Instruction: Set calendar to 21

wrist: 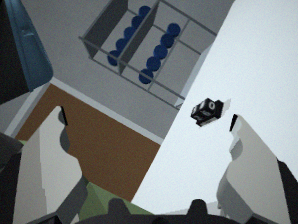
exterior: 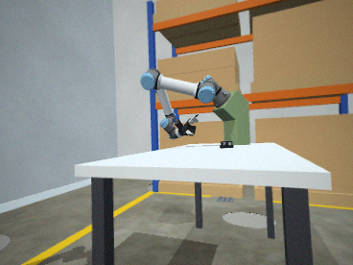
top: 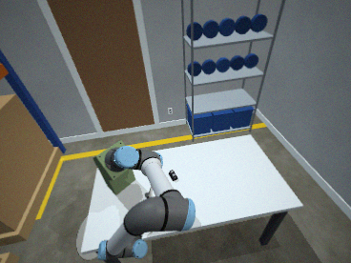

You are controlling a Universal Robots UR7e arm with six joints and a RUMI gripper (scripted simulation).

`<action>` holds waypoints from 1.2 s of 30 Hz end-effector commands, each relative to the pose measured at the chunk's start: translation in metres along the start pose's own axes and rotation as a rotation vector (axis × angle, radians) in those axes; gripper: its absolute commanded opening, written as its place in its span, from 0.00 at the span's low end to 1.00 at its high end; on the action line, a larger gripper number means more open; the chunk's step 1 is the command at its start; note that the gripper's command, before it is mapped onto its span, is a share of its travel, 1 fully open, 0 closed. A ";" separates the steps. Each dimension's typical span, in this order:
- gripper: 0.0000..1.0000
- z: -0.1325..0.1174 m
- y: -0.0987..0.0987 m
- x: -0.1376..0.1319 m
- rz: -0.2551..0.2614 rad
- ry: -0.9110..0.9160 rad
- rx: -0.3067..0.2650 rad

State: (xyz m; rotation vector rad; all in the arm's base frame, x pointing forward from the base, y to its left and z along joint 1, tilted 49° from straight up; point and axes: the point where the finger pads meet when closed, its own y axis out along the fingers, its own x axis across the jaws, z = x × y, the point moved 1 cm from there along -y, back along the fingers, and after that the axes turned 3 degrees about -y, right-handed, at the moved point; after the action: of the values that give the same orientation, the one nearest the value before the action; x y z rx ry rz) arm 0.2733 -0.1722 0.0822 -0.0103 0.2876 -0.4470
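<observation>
The calendar, a small dark tray with its two cubes (top: 174, 174) (exterior: 225, 143) (wrist: 206, 111), stands on the white table (top: 229, 181) (exterior: 216, 163) (wrist: 250, 60) near the green arm pedestal. It is too small for me to read the digits. My gripper (exterior: 189, 122) (wrist: 150, 111) is open and empty. It hangs in the air well above the table, tilted, some way short of the calendar. In the wrist view the calendar shows just inside the right finger, far off. In the top view the arm hides the gripper.
The green pedestal (top: 121, 181) (exterior: 235, 120) stands at the table's edge beside the calendar. A metal shelf with blue discs and bins (top: 224, 71) (wrist: 145, 45) stands behind the table. Orange racks with cartons (exterior: 288, 58) are beyond the pedestal.
</observation>
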 end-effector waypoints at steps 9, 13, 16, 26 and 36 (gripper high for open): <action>1.00 -0.006 0.029 0.003 0.110 0.188 -0.213; 1.00 -0.008 0.040 0.005 0.138 0.262 -0.311; 1.00 -0.010 0.045 0.006 0.148 0.299 -0.365; 1.00 -0.012 0.064 0.011 0.155 0.428 -0.571; 1.00 -0.011 0.080 0.018 0.114 0.528 -0.764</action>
State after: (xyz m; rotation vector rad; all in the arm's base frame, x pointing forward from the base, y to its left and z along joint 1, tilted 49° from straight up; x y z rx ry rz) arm 0.3157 -0.1109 0.0617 -0.5666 0.9100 -0.2000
